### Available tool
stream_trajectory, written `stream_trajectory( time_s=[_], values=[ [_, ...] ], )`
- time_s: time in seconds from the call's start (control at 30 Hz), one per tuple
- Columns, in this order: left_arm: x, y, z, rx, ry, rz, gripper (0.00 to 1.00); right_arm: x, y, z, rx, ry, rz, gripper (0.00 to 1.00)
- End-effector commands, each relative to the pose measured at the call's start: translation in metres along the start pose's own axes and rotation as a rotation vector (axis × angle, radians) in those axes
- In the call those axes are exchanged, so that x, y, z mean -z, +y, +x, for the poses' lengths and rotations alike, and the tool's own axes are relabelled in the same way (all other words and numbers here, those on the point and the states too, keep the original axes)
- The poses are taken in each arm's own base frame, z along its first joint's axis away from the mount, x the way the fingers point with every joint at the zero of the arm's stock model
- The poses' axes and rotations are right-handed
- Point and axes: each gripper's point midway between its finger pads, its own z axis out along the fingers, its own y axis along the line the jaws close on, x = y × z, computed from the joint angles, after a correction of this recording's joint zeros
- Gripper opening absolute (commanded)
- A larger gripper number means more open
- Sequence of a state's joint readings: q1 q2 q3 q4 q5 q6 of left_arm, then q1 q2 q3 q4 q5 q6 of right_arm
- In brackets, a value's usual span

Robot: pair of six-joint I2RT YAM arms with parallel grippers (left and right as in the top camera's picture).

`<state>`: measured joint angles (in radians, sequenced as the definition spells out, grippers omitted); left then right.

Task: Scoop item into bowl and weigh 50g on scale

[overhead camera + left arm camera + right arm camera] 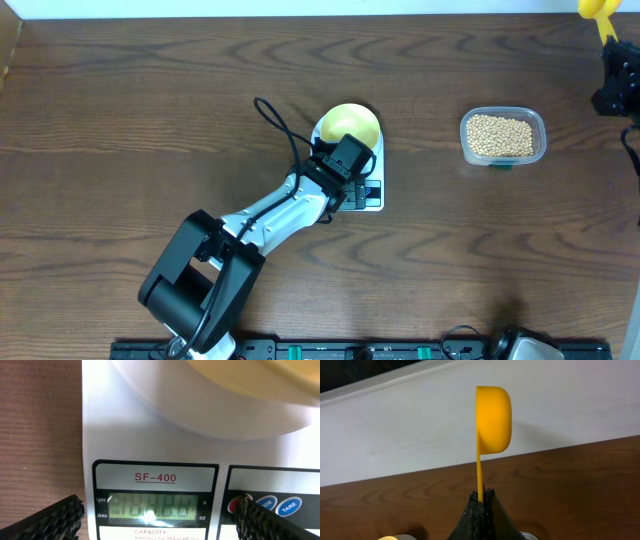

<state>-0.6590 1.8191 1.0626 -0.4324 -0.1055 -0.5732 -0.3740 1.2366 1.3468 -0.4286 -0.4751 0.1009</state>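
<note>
The left gripper (159, 516), jaws spread wide and holding nothing, hangs low over the front panel of the white digital kitchen scale (150, 430). One finger (260, 522) sits at the red button (233, 504), probably to switch the scale on or zero it before weighing. Between the fingers, the grey display (152, 509) is lit but its digits are too blurred to read. Around it the panel reads "SF-400", "TARE", "ZERO", "g", "OZ" and "CAPACITY", and a blue button says "TARE". The pale-yellow bowl (350, 122) rests on the platform, showing no beans. At the table's far corner, the right gripper (481, 507) is clamped on the handle of a yellow scoop (493, 420), held on its side and seemingly waiting. The soybeans (500, 136) lie in a clear plastic tub (541, 128), well apart from the scale.
</note>
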Motion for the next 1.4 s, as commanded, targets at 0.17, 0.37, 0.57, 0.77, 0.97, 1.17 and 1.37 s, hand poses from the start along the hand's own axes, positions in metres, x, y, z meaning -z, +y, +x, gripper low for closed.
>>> stream_trajectory(
  time_s=[0.17, 0.37, 0.57, 0.77, 0.97, 1.17, 1.37],
  values=[
    [-0.022, 0.017, 0.024, -0.020, 0.087, -0.078, 0.98, 0.005, 0.003, -0.010, 0.024, -0.024, -0.004, 0.01],
    [0.014, -0.003, -0.005, -0.021, -0.006, 0.024, 0.98, 0.005, 0.002, -0.010, 0.025, -0.024, -0.001, 0.01],
    [0.081, -0.011, -0.032, 0.007, -0.154, 0.133, 0.98, 0.005, 0.002, -0.010, 0.043, -0.024, -0.001, 0.01],
    [0.118, 0.043, -0.021, 0.010, -0.183, -0.057, 0.98, 0.005, 0.002, -0.010, 0.049, -0.024, -0.001, 0.01],
    [0.114, 0.062, 0.004, -0.014, -0.078, -0.130, 0.98, 0.005, 0.002, -0.007, 0.072, -0.014, 0.000, 0.01],
    [0.114, 0.062, 0.004, -0.016, -0.078, -0.129, 0.98, 0.004, -0.004, -0.011, 0.018, -0.028, 0.029, 0.01],
    [0.114, 0.062, 0.004, -0.015, -0.078, -0.129, 0.98, 0.003, -0.013, -0.006, -0.022, -0.014, 0.076, 0.01]
  ],
)
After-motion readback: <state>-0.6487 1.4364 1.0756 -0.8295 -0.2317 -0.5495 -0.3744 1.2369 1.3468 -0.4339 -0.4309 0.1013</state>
